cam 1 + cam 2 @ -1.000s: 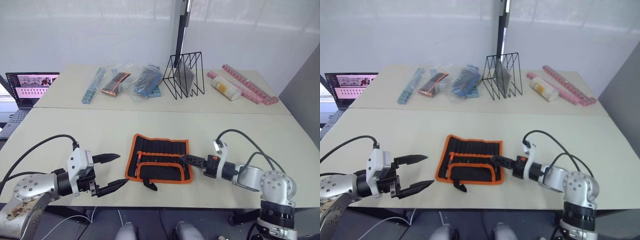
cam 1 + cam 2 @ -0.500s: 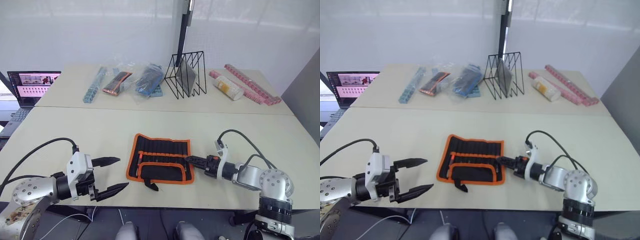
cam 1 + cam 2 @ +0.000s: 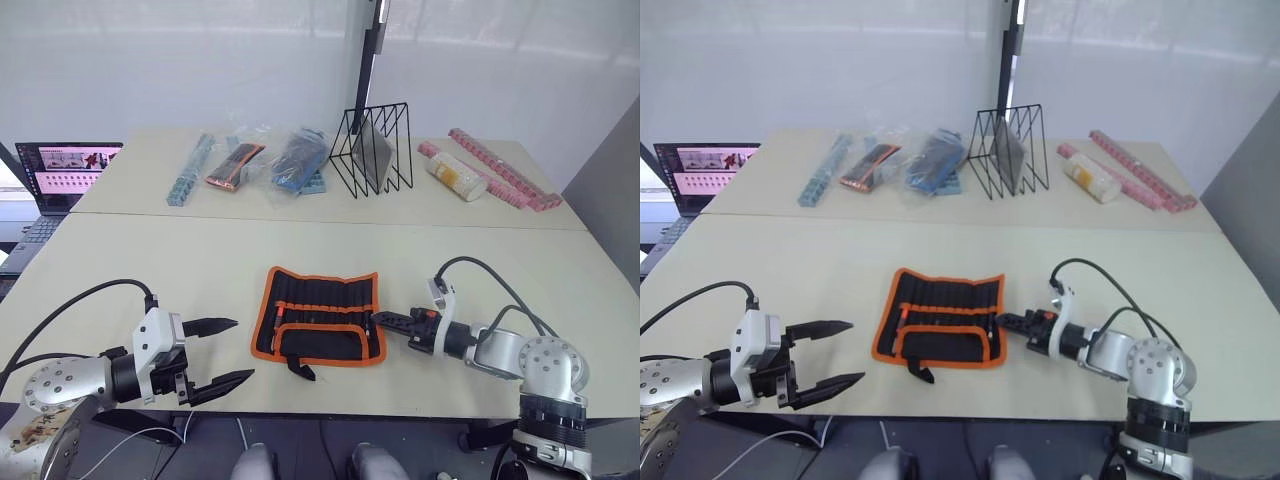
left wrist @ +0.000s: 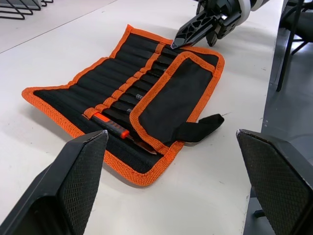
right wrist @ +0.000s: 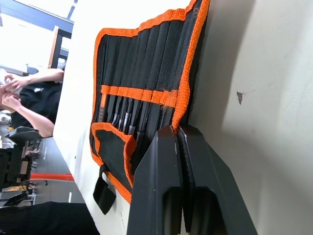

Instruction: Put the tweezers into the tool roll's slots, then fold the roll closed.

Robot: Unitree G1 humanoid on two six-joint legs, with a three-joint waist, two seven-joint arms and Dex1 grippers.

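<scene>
Tool roll (image 3: 320, 314) lies open on worktop (image 3: 200, 260). Right gripper (image 3: 381, 320) jaws closed on roll's right edge. Left gripper (image 3: 222, 350) jaws wide apart, well left of roll.

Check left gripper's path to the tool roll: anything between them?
Nothing visible. Bare table lies between the open left gripper and the tool roll. The right gripper, shut, sits at the roll's far edge, out of that path.

Lab or office: plain tables (image 3: 200, 260), laptop (image 3: 55, 178), bagged parts (image 3: 232, 166), white walls.
</scene>
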